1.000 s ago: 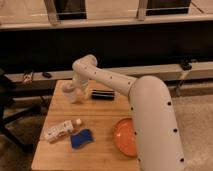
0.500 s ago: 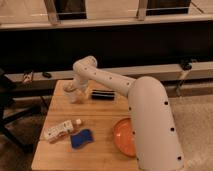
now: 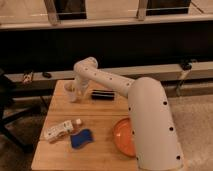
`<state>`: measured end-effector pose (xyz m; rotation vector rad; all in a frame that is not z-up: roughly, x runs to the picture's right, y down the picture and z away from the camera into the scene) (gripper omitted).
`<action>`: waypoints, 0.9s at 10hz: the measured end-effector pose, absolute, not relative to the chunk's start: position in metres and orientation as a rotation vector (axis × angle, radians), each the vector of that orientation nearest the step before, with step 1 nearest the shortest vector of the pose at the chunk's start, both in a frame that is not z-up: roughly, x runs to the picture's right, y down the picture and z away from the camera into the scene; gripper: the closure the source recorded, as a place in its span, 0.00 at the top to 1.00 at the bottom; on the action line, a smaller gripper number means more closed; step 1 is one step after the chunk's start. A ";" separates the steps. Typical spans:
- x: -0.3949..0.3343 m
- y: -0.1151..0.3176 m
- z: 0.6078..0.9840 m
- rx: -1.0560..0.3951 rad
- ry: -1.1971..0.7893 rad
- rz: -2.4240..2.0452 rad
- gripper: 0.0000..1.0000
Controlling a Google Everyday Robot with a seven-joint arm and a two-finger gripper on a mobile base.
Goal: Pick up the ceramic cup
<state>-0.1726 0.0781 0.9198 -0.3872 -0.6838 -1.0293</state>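
Camera view: wooden table (image 3: 102, 145) seen from above and in front, big white robot arm (image 3: 145, 115) reaching across it from lower right toward the far-left corner. Gripper (image 3: 75, 94) sits low at the far-left part of the tabletop, right at the ceramic cup (image 3: 68, 88). Cup is small, pale, upright, near the table's back-left edge, partly hidden by the gripper; touching or just beside, cannot tell. Pincer state: cannot tell, hidden by the wrist.

Black rectangular object (image 3: 102, 94) lies flat just right of the gripper, under the forearm. White bottle (image 3: 62, 129) lies on its side at the front-left, cap end toward the middle. Blue sponge (image 3: 81, 138) just beside it, to the right and nearer the front. Orange bowl (image 3: 122, 136) at the front-right, partly covered by the arm's thick segment. Dark chair (image 3: 11, 107) at left, off the table.
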 end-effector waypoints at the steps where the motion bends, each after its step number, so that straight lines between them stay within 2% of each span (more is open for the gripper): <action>1: -0.172 0.079 0.921 -0.387 -0.685 -1.029 0.28; 4: -0.171 0.081 0.915 -0.386 -0.685 -1.038 0.03; 9: -0.159 0.057 0.885 -0.372 -0.677 -1.049 0.01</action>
